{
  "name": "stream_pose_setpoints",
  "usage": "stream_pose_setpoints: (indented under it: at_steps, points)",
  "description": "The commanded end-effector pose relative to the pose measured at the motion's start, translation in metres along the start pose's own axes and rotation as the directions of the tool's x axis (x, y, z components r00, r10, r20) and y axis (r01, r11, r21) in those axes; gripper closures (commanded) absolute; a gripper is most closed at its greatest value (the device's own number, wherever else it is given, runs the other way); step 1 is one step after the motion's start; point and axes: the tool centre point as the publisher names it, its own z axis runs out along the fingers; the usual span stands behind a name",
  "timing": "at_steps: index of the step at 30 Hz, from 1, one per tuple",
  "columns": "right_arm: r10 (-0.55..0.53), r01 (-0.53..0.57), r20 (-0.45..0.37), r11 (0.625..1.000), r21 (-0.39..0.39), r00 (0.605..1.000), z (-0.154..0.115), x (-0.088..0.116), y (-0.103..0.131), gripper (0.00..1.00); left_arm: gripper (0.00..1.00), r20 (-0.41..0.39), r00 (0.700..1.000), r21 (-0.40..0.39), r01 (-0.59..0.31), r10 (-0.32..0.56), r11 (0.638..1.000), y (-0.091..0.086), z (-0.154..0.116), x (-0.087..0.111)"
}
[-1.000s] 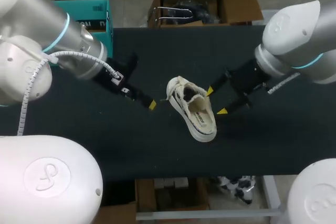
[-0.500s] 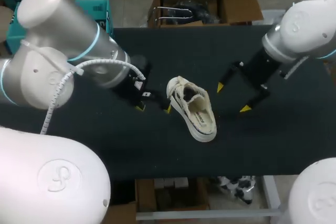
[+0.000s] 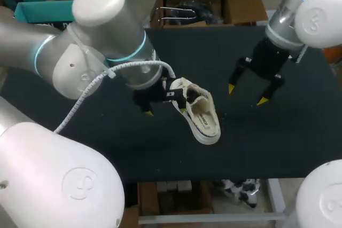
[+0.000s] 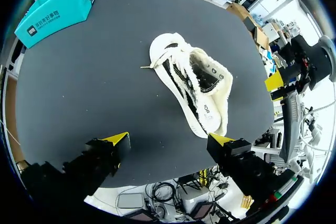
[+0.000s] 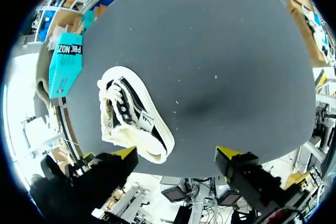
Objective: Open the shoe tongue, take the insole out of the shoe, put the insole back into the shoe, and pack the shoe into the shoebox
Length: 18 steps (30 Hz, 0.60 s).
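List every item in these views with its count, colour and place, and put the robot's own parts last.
table: one, black, under everything.
shoe: one, cream with black stripes, lying on the table near its middle, opening facing up.
shoebox: one, teal, at the table's far left corner.
left gripper: one, black fingers with yellow tips, open, above the table close by the shoe, which lies ahead of its fingers.
right gripper: one, black fingers with yellow tips, open, above bare table to the right of the shoe, not touching it.
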Motion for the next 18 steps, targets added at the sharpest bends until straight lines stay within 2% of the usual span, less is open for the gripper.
stream_pose_setpoints:
  at_steps: [1,4,6,7,9,14,16,18]
  points:
    - [-0.082,0.082,0.008,0.996,-0.032,0.997,0.003,-0.001,0.0,0.0,0.0,0.218,0.968,0.023,0.121,-0.123,0.992,-0.002,0.018,0.017]
    - [-0.172,0.176,0.075,0.983,-0.047,0.982,0.0,-0.005,0.003,0.0,0.0,0.225,0.953,0.006,0.207,-0.203,0.978,-0.007,0.031,0.023]
    - [-0.216,0.223,0.095,0.973,-0.061,0.972,-0.003,-0.007,0.003,0.0,0.0,0.248,0.926,0.011,0.29,-0.284,0.957,-0.017,0.039,0.025]
    - [-0.255,0.263,0.12,0.963,-0.062,0.96,-0.005,-0.008,0.004,0.0,0.0,0.253,0.92,-0.013,0.312,-0.298,0.95,-0.02,0.043,0.026]
    - [-0.327,0.34,0.152,0.938,-0.065,0.933,-0.009,-0.012,0.005,0.0,0.0,0.288,0.902,-0.014,0.339,-0.321,0.941,-0.026,0.053,0.027]
    - [-0.476,0.504,0.251,0.862,-0.058,0.843,-0.017,-0.019,0.005,0.0,0.0,0.297,0.886,-0.037,0.382,-0.355,0.923,-0.038,0.069,0.029]
    - [-0.514,0.545,0.26,0.837,-0.056,0.817,-0.02,-0.025,0.006,0.0,0.0,0.289,0.893,-0.054,0.376,-0.346,0.925,-0.039,0.072,0.032]
    - [-0.595,0.632,0.287,0.773,-0.053,0.751,-0.024,-0.033,0.003,0.0,0.0,0.296,0.888,-0.056,0.385,-0.353,0.921,-0.041,0.076,0.035]
